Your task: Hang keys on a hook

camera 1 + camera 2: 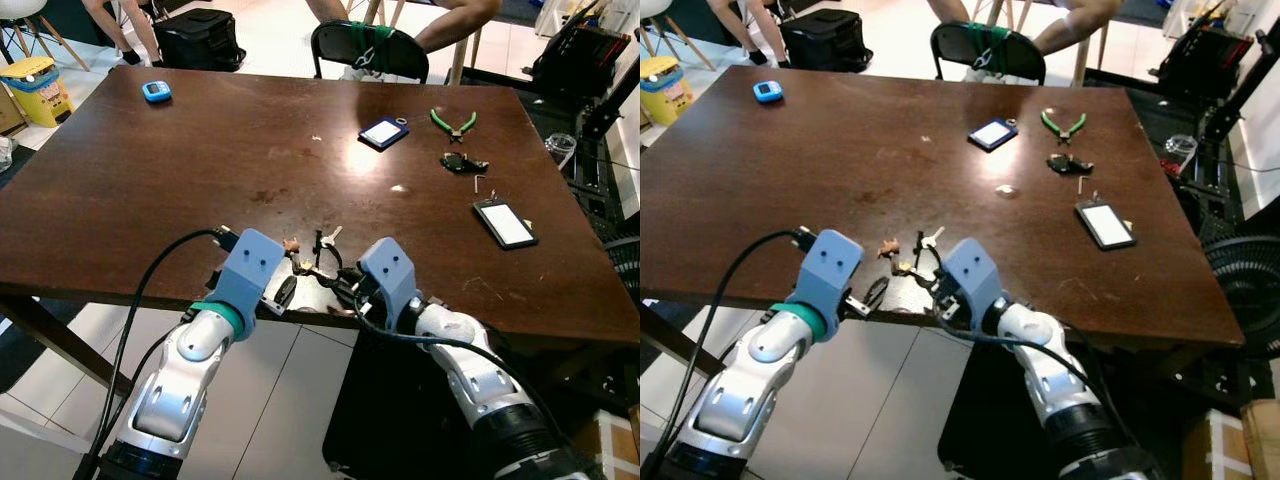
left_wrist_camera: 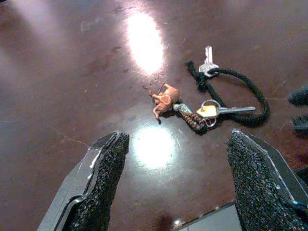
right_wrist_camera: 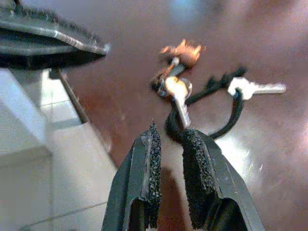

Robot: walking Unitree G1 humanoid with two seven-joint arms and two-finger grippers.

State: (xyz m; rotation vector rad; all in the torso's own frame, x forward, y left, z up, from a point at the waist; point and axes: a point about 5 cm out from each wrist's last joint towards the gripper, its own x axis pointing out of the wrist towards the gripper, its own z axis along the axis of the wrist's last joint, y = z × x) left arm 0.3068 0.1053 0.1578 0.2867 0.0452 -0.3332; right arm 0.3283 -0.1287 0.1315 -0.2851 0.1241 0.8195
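Both silver arms reach forward and up to the near edge of the dark wooden table (image 1: pixel 150 190), wrists bent so the grippers point in over the tabletop. The left gripper (image 2: pixel 175 187) hovers just short of the keys (image 2: pixel 211 103), its two padded fingers spread wide apart with nothing between them. The right gripper (image 3: pixel 168 144) comes in from the other side, its fingers nearly closed with only a narrow gap, the tips touching or just beside the black cord loop (image 3: pixel 231 115); whether the cord is actually pinched cannot be told. The keys lie flat on the table near its front edge: two keys on the cord, with a small copper-coloured charm (image 2: pixel 165 97) beside them. Farther back lie green-handled pliers (image 1: pixel 453 123), a blue card holder (image 1: pixel 384 132) and a small blue device (image 1: pixel 156 91).
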